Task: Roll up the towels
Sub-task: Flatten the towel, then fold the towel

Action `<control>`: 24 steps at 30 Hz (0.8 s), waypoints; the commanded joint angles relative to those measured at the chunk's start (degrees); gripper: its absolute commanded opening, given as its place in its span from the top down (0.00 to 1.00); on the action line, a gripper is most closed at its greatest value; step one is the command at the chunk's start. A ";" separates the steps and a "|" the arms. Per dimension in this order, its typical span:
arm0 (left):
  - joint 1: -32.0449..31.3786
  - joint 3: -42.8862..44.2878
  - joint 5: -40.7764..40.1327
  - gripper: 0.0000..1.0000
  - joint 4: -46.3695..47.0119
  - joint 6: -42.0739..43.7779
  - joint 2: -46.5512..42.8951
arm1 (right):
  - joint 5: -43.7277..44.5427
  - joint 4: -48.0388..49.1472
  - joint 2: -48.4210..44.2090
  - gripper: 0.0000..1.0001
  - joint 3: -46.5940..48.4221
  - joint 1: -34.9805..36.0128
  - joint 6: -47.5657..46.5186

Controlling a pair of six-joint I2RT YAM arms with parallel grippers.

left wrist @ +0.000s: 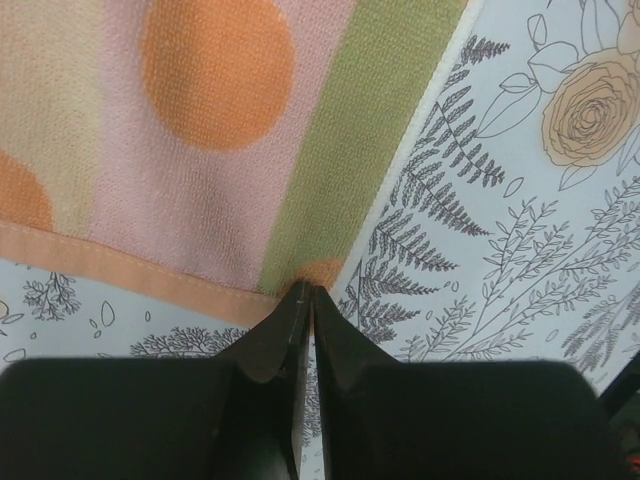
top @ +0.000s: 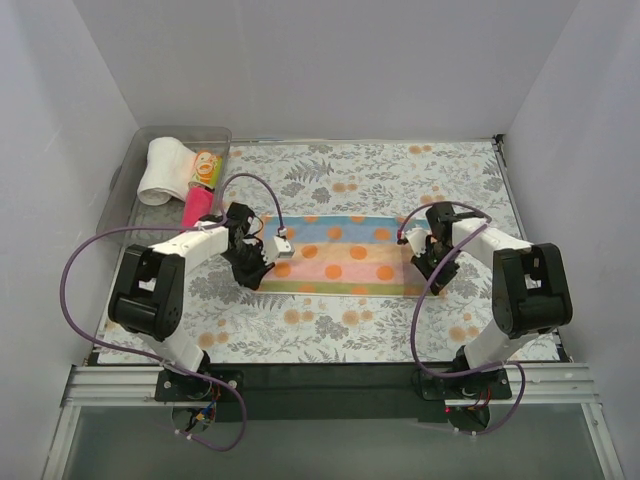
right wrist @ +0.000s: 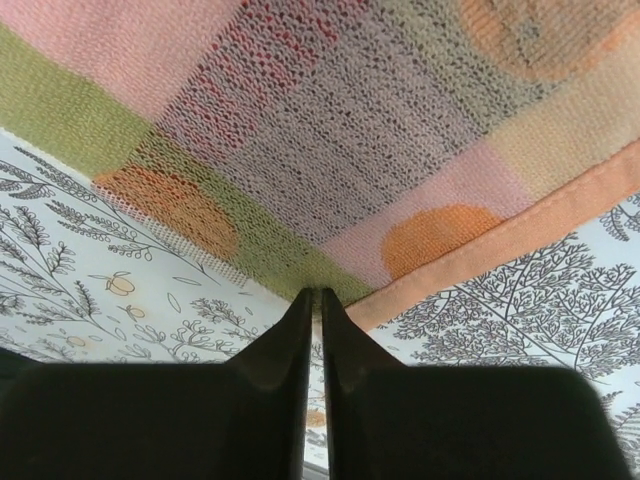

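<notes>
A striped towel with orange spots [top: 335, 256] lies spread flat across the middle of the floral covering. My left gripper [top: 250, 270] sits at its near left corner. In the left wrist view the left gripper [left wrist: 305, 290] is almost shut, by the orange hem at the towel [left wrist: 210, 150] corner. My right gripper [top: 432, 268] is at the near right corner. In the right wrist view the right gripper [right wrist: 320, 292] has its jaws almost together on the green edge of the towel [right wrist: 330, 140], which rises a little off the covering there.
A clear plastic bin [top: 150, 135] stands at the back left. It holds a white rolled towel [top: 165, 170], a yellow patterned one [top: 206, 166] and a magenta one [top: 197, 207]. White walls enclose the table on three sides.
</notes>
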 commanded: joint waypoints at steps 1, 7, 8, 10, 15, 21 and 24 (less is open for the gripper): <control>0.40 3.42 -0.77 0.93 -4.27 0.63 0.03 | -0.49 -4.48 0.99 0.87 3.57 0.20 0.33; 0.76 12.74 3.61 0.52 -4.81 -2.00 -3.22 | -4.62 -8.61 -1.04 0.42 19.27 -1.38 0.33; 0.76 15.37 3.80 0.48 -4.28 -2.70 -3.31 | -5.32 -8.70 -0.87 0.36 21.14 -1.99 0.24; 1.02 17.76 3.63 0.35 -1.83 -3.41 -2.70 | -7.16 -8.01 0.45 0.33 25.79 -3.04 -0.11; 3.91 26.36 1.07 0.02 4.95 -11.05 2.30 | -8.92 -7.39 11.77 0.41 37.58 -7.79 1.64; 8.31 37.62 5.20 0.02 3.12 -15.80 13.37 | -9.38 -7.21 24.44 0.61 51.56 -10.26 3.05; 9.98 41.32 7.66 0.13 1.62 -16.77 16.10 | -9.11 -6.86 27.69 0.65 52.45 -10.35 2.88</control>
